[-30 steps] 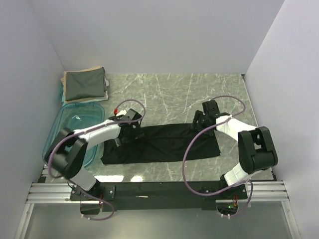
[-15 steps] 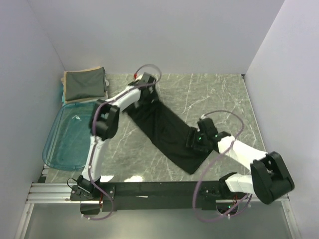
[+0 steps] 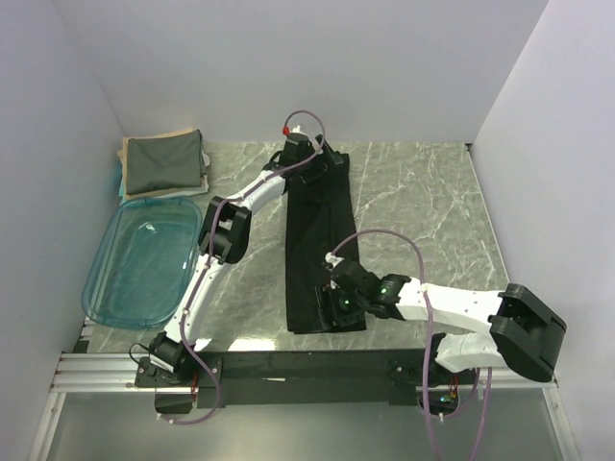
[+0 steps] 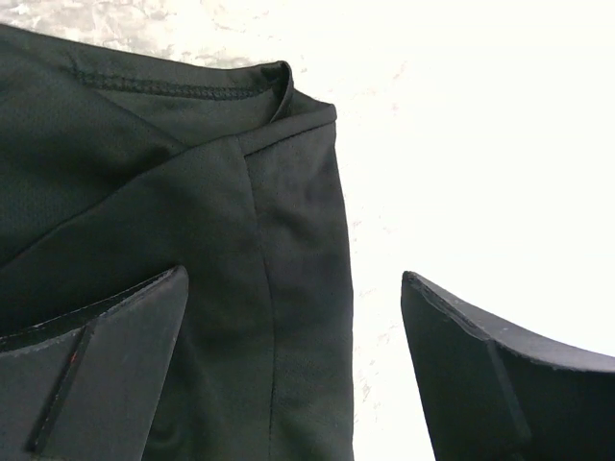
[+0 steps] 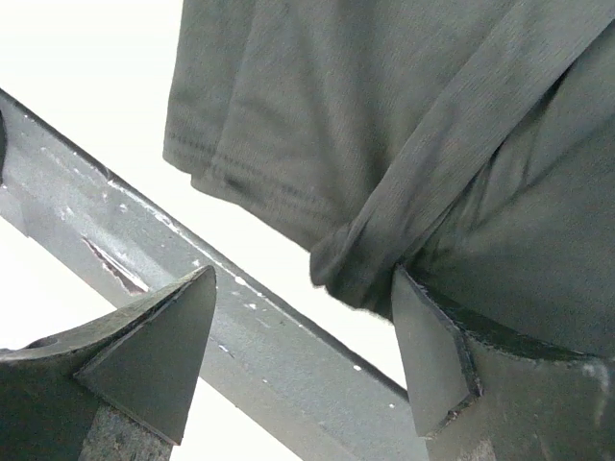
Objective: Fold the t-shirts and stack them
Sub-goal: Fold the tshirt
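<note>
The black t-shirt (image 3: 312, 240) lies flat as a long narrow strip running from the far middle of the table to the near edge. My left gripper (image 3: 312, 158) is over its far end, jaws open. In the left wrist view (image 4: 293, 279) one finger is over the cloth (image 4: 192, 192) and the other over bare table. My right gripper (image 3: 336, 303) is at the near end, open. In the right wrist view (image 5: 303, 279) a rolled hem of the shirt (image 5: 384, 115) sits against one finger. A folded grey-green shirt (image 3: 163, 163) lies on a beige one at the back left.
A clear blue plastic tub (image 3: 144, 259) stands at the left, just in front of the folded stack. The metal frame rail (image 3: 307, 365) runs along the near edge and shows under the right gripper (image 5: 240, 317). Walls close in the left, back and right.
The black strip swung from lying across the table to running far to near. The left arm reached to the far middle; the right arm came in to the near edge.
</note>
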